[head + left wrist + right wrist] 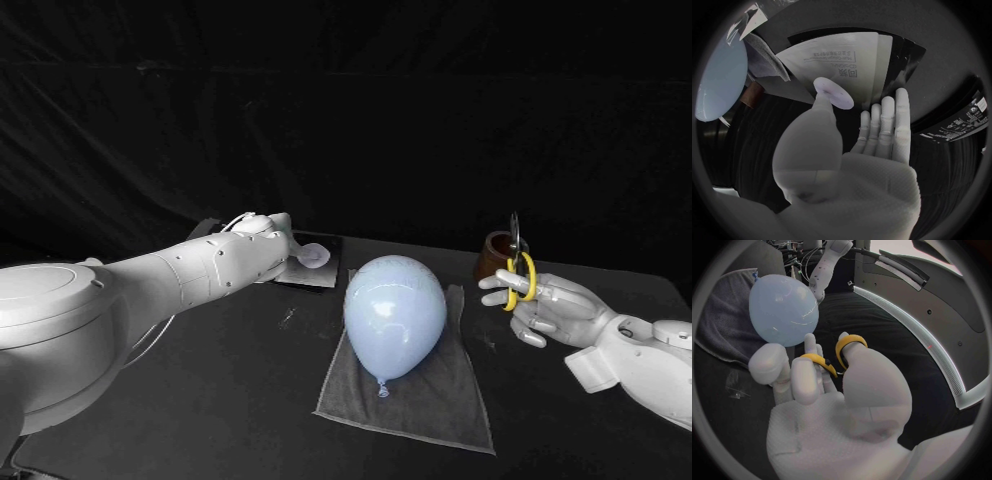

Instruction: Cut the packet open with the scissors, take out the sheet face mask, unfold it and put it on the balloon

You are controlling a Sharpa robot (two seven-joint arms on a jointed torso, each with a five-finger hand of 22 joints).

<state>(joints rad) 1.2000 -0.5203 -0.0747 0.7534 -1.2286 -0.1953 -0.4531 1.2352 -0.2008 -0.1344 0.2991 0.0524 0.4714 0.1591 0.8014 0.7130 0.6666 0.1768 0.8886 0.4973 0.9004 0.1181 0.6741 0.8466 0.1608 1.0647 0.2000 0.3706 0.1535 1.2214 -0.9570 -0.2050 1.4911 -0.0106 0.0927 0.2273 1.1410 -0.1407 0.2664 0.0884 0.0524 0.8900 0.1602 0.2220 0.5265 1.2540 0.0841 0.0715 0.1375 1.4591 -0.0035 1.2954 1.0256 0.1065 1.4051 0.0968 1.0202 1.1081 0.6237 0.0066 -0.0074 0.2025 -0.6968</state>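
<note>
The black bench (216,400) carried a grey cloth (433,400) spread flat near its middle. Toward the back, a brown holder (492,258) stood at 1 side, and a flat dark stack (310,270) topped by a pale packet (848,60) lay at the other.

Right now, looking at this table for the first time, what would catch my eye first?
The pale balloon lying on a grey towel mid-table draws the eye first. To its right, the right hand holds yellow-handled scissors with the blades up. At the far left, the left hand hovers over a white packet.
</note>
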